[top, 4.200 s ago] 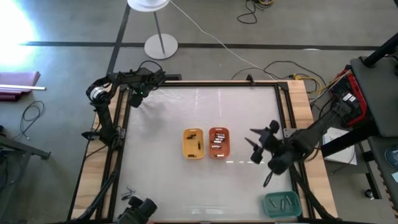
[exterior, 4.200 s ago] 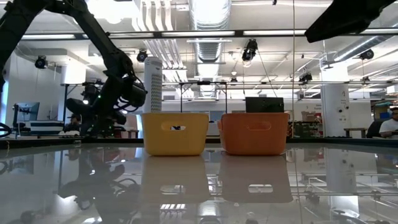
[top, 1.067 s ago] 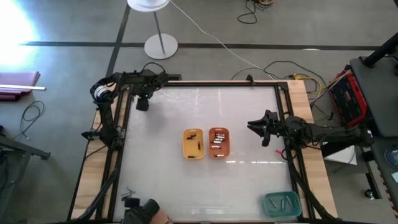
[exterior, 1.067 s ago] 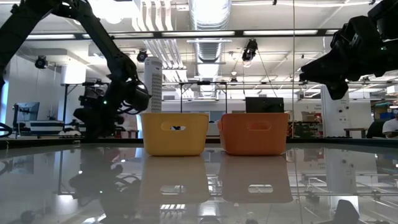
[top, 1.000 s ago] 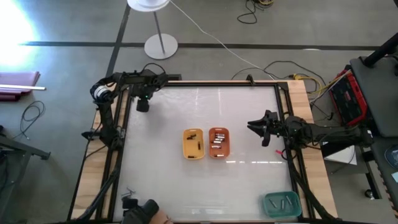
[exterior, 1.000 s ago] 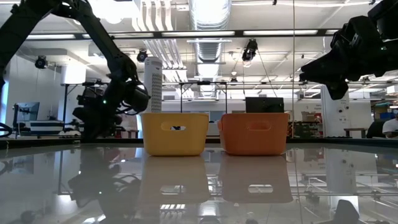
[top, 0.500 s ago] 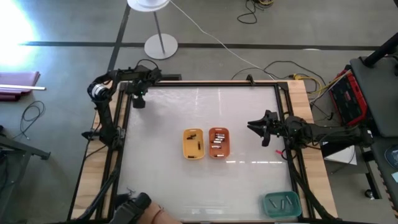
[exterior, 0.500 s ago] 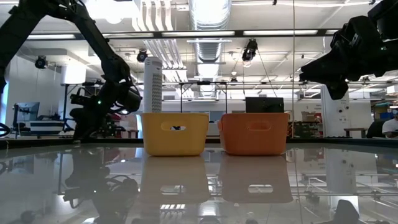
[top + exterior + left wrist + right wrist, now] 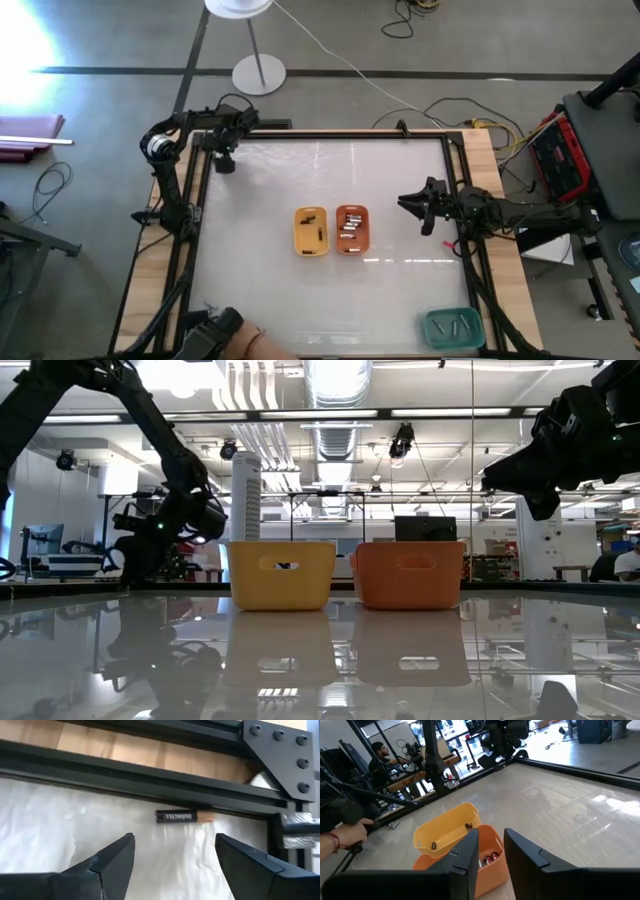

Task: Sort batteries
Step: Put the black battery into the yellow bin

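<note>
A dark battery (image 9: 176, 816) lies on its side on the white table top, against the black frame rail at the far left corner. My left gripper (image 9: 175, 847) (image 9: 222, 162) hovers open just short of it, a finger on either side, touching nothing. My right gripper (image 9: 412, 212) (image 9: 490, 842) is open in the air to the right of the trays. The yellow tray (image 9: 311, 231) holds dark batteries (image 9: 312, 215). The orange tray (image 9: 352, 229) beside it holds silvery batteries (image 9: 350, 229).
A teal tray (image 9: 452, 326) with several batteries stands at the near right corner. Black frame rails (image 9: 150, 770) border the table. A person's hand (image 9: 245, 345) with a dark tool shows at the near left edge. White table top lies open around the two middle trays.
My left gripper has moved a little toward the table's far left corner and has stayed open. A person's hand has come further into view at the near left edge.
</note>
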